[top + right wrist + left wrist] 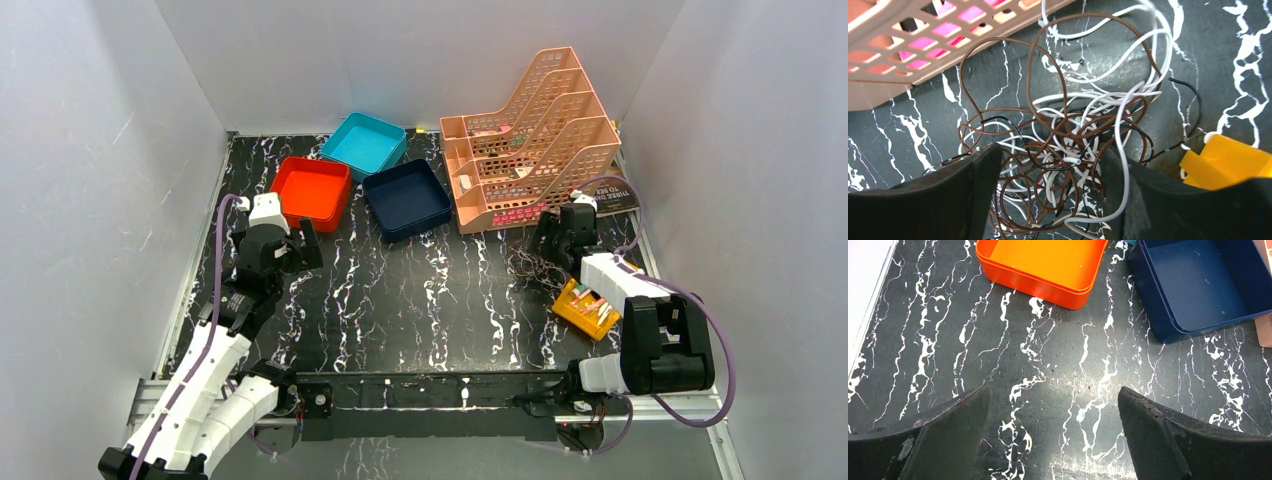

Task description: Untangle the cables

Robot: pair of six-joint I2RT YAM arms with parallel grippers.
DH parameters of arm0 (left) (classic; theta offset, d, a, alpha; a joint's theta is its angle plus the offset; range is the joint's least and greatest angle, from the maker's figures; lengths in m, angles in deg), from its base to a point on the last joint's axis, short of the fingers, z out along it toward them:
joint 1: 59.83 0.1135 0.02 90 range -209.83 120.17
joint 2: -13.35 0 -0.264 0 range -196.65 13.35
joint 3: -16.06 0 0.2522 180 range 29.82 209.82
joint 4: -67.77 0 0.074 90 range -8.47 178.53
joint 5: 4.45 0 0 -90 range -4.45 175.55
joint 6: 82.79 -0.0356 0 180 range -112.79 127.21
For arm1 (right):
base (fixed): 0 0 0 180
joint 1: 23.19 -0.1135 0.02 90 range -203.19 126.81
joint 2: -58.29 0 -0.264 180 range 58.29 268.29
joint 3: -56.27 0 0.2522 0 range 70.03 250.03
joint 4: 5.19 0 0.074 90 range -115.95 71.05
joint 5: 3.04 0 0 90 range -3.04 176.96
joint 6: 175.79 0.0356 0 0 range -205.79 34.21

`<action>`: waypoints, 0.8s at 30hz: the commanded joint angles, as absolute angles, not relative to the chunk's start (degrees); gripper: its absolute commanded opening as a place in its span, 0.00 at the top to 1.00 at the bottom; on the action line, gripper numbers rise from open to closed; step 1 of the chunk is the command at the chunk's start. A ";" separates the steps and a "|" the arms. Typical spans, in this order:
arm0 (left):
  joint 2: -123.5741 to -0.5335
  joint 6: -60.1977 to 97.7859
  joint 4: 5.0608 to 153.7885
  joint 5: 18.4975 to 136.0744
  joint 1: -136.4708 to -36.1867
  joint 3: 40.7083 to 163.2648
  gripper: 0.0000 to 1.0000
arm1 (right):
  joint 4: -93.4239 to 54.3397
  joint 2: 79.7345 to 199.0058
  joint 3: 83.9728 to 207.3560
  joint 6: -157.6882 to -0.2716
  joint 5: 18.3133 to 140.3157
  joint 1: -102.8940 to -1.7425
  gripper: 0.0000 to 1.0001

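Right claw (1050,155) straddles the cables (1068,115), jaws parted, nothing gripped. Risk: closing on several strands together could tighten knots or snag the rack (878,90).

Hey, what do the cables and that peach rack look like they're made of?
The cables look like thin wire in smooth plastic insulation, brown, white and black, holding springy loops. The rack looks like moulded plastic, matte peach, with a uniform lattice of holes.
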State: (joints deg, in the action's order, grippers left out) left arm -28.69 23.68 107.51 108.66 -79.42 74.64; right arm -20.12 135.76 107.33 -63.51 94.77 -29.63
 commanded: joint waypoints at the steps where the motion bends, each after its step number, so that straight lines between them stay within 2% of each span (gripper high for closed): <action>1: -28.36 22.95 108.20 109.54 -79.08 74.85 0.02 | -17.10 135.72 105.62 -62.30 95.48 -31.33 0.27; 6: -28.90 22.95 108.25 110.05 -79.08 74.96 0.02 | -17.35 134.40 104.61 -61.99 95.42 -35.17 0.41; 11: -28.92 22.95 108.25 110.08 -79.08 74.93 0.02 | -18.71 132.54 104.08 -61.52 96.47 -40.14 0.49; 24: -29.55 22.99 108.22 110.07 -79.08 75.08 0.02 | -21.35 128.98 104.34 -54.12 98.23 -57.93 0.52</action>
State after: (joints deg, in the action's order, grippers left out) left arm -29.74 23.68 107.53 109.10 -79.42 74.64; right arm -21.08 130.28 103.81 -57.57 96.50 -53.69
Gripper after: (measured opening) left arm 0.983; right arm 0.479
